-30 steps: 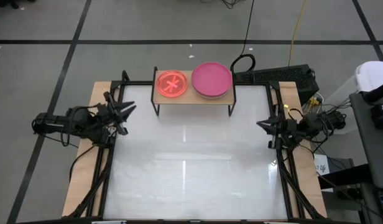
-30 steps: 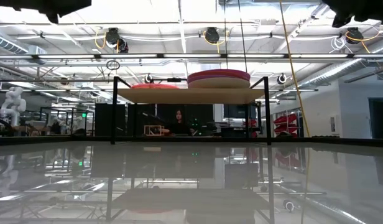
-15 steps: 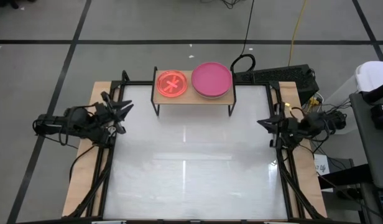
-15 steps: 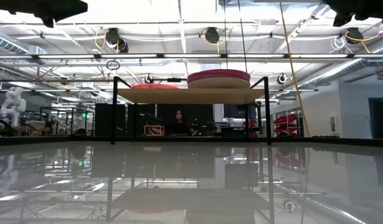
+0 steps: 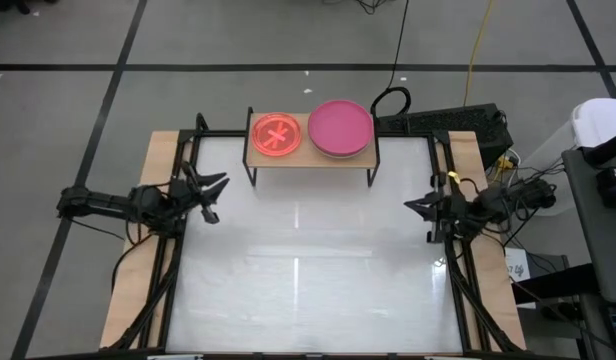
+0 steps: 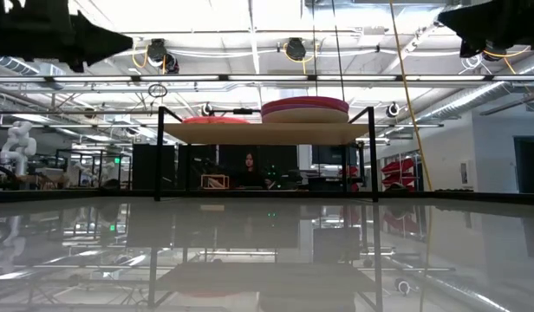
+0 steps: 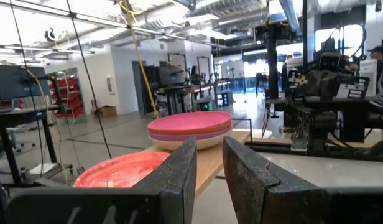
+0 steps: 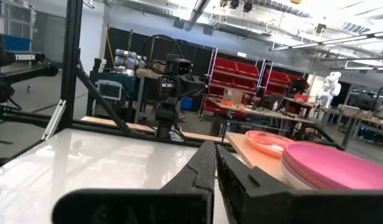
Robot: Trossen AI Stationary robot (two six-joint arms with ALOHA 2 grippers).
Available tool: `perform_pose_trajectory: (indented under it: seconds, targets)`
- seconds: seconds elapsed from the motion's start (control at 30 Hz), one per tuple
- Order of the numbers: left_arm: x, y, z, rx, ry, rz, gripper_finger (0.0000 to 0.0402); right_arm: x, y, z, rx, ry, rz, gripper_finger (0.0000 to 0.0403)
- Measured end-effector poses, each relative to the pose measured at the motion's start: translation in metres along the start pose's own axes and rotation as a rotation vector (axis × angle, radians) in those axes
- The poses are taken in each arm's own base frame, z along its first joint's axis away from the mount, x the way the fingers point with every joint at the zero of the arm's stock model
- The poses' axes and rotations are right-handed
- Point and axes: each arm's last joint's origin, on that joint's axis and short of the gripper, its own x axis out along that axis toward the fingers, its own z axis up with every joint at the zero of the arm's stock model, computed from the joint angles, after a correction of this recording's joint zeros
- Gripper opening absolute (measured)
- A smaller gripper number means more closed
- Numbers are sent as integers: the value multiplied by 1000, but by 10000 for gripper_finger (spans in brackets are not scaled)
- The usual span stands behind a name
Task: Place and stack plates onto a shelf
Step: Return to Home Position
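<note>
The light-wood shelf (image 5: pixel 310 153) stands on black legs at the table's far edge. Its left half carries a translucent pink-red plate (image 5: pixel 276 135). On its right half sits a stack (image 5: pixel 340 127) with a magenta plate on top, a purple one (image 7: pixel 191 132) and a beige one (image 7: pixel 194 143) beneath. My left gripper (image 5: pixel 216 195) hovers open over the table's left edge, in front of the shelf. My right gripper (image 5: pixel 409 206) hovers shut over the right edge. Both hold nothing.
The white tabletop (image 5: pixel 308 270) is glossy and mirrors the shelf. Black frame rails (image 5: pixel 158 270) run along both wooden side strips. Cables and a dark box (image 5: pixel 458 125) lie behind the table's far right corner. A person sits far behind the shelf (image 6: pixel 248 169).
My left gripper has moved toward the table's near edge and a little rightward over the tabletop, dropping lower. My right gripper has shifted slightly leftward and also lower. The plates and shelf have stayed put.
</note>
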Motion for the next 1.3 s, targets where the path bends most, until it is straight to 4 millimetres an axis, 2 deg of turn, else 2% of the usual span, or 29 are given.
perform_pose_trajectory:
  seconds: [0.23, 0.53, 0.7, 0.97, 1.1, 1.3]
  targets:
    - [-3, -4, -21, -20, -37, 11, 85, 3, 5, -14, 9, -5, -2, 0]
    - [-3, -4, -22, -26, -37, 11, 85, 7, 12, -35, 13, -11, -5, 0]
    - [-3, -1, -19, 3, -26, 81, 85, 7, 12, -35, 4, 0, -10, 0]
    - [-11, 4, -4, 48, -15, 34, 84, 3, 5, -22, -27, 89, -36, 0]
    - [-15, 7, 1, 37, 30, -1, 73, 2, 4, -20, -31, 96, -34, 0]
    - [-16, 4, -3, 44, 57, -48, 44, 2, 6, -23, -21, 131, -15, 0]
